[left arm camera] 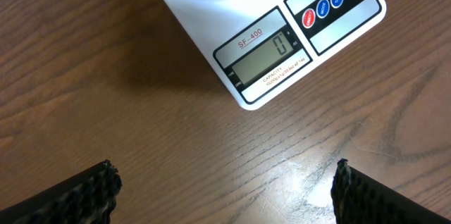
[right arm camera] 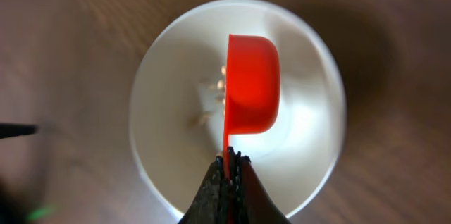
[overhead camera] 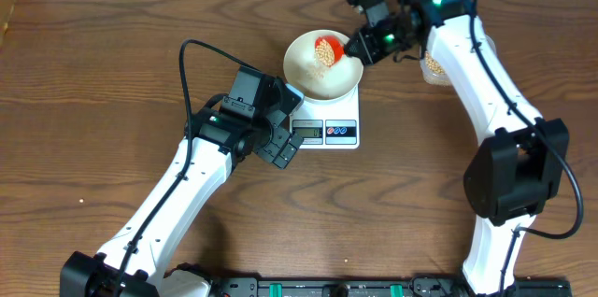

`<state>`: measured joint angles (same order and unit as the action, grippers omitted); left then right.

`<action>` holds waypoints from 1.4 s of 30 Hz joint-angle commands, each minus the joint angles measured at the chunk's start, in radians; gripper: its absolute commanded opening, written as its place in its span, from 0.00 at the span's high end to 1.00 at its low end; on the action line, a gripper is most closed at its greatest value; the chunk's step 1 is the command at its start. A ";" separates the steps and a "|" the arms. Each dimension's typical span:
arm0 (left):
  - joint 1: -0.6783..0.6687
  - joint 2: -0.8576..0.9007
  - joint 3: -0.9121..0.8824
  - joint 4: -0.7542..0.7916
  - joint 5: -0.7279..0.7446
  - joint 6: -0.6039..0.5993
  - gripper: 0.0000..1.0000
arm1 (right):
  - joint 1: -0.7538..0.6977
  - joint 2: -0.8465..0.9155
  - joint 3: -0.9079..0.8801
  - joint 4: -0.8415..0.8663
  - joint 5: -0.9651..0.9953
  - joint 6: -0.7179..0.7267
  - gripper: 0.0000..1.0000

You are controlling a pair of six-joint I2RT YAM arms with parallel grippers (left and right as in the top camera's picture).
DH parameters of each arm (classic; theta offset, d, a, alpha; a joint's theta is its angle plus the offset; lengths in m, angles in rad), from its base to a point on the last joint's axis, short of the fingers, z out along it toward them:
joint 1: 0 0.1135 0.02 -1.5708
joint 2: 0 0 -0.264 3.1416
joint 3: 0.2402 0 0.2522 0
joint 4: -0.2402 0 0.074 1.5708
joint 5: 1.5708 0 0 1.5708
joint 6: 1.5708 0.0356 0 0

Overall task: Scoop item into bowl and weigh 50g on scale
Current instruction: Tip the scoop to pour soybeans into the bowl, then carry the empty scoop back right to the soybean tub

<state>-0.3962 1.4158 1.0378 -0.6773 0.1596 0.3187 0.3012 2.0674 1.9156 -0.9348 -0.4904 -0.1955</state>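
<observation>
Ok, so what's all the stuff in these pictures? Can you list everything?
bowl: one, white, sitting on the scale
beans: many, pale tan, in the bowl below the scoop
scoop: one, red, tipped on its side over the bowl
scale: one, white, mid-table, display reads 0
tub: one, pale, mostly hidden behind the right arm, hard to make out
table: one, brown wood, under everything
left gripper: one, black, open, hovering above the table near the scale's display
right gripper: one, black, shut on the scoop's handle
</observation>
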 commanded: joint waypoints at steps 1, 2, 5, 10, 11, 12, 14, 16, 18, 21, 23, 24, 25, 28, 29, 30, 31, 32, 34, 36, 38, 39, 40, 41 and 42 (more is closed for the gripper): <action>0.002 0.000 -0.008 -0.003 0.013 0.010 0.02 | 0.061 -0.044 0.043 -0.012 0.234 -0.086 0.99; 0.002 0.000 -0.008 -0.003 0.013 0.010 0.02 | 0.078 -0.047 0.045 -0.016 0.277 -0.101 0.99; 0.002 0.000 -0.008 -0.003 0.013 0.010 0.02 | 0.125 -0.048 0.052 -0.028 0.407 -0.136 0.99; 0.002 0.000 -0.008 -0.003 0.013 0.010 0.02 | 0.188 -0.054 0.053 -0.031 0.560 -0.161 0.99; 0.002 0.000 -0.008 -0.003 0.013 0.010 0.02 | 0.200 -0.058 0.054 -0.030 0.583 -0.167 0.99; 0.002 0.000 -0.008 -0.003 0.013 0.010 0.02 | 0.211 -0.063 0.054 -0.029 0.601 -0.175 0.99; 0.002 0.000 -0.008 -0.003 0.013 0.010 0.02 | 0.228 -0.070 0.054 -0.026 0.636 -0.187 0.99; 0.002 0.000 -0.008 -0.003 0.013 0.010 0.02 | 0.238 -0.079 0.053 -0.023 0.658 -0.192 0.99; 0.002 0.000 -0.008 -0.003 0.013 0.010 0.02 | 0.240 -0.087 0.054 -0.019 0.656 -0.191 0.99; 0.002 0.000 -0.008 -0.003 0.013 0.010 0.02 | 0.232 -0.102 0.054 -0.015 0.616 -0.185 0.99; 0.002 0.000 -0.008 -0.003 0.013 0.010 0.02 | 0.213 -0.117 0.054 -0.009 0.562 -0.170 0.99; 0.002 0.000 -0.008 -0.003 0.013 0.010 0.02 | 0.202 -0.127 0.054 -0.005 0.534 -0.163 0.99; 0.002 0.000 -0.008 -0.003 0.013 0.010 0.02 | 0.187 -0.137 0.054 0.000 0.499 -0.153 0.99; 0.002 0.000 -0.008 -0.003 0.013 0.010 0.02 | 0.127 -0.181 0.059 0.006 0.400 -0.110 0.99; 0.002 0.000 -0.008 -0.003 0.013 0.010 0.02 | 0.110 -0.191 0.061 0.006 0.376 -0.100 0.99; 0.002 0.000 -0.008 -0.003 0.013 0.010 0.02 | 0.086 -0.207 0.062 0.006 0.346 -0.087 0.99; 0.002 0.000 -0.008 -0.003 0.013 0.010 0.02 | 0.049 -0.228 0.062 0.005 0.303 -0.067 0.99; 0.002 0.000 -0.008 -0.003 0.013 0.010 0.02 | 0.020 -0.244 0.062 0.004 0.276 -0.051 0.99; 0.002 0.000 -0.008 -0.003 0.013 0.010 0.02 | -0.049 -0.275 0.062 -0.005 0.229 -0.013 0.99; 0.002 0.000 -0.008 -0.003 0.013 0.010 0.02 | -0.155 -0.306 0.062 -0.042 0.193 0.018 0.99; 0.002 0.000 -0.008 -0.003 0.013 0.010 0.02 | -0.217 -0.314 0.062 -0.078 0.193 0.024 0.99; 0.002 0.000 -0.008 -0.003 0.013 0.010 0.02 | -0.253 -0.315 0.062 -0.103 0.193 0.024 0.99; 0.002 0.000 -0.008 -0.003 0.013 0.010 0.02 | -0.287 -0.315 0.062 -0.131 0.193 0.024 0.99; 0.002 0.000 -0.008 -0.003 0.013 0.010 0.02 | -0.315 -0.314 0.061 -0.156 0.193 0.024 0.99; 0.002 0.000 -0.008 -0.003 0.013 0.010 0.02 | -0.340 -0.313 0.059 -0.179 0.193 0.024 0.99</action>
<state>-0.3962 1.4158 1.0378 -0.6773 0.1596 0.3187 0.0257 1.7580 1.9659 -1.0653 -0.2558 -0.2028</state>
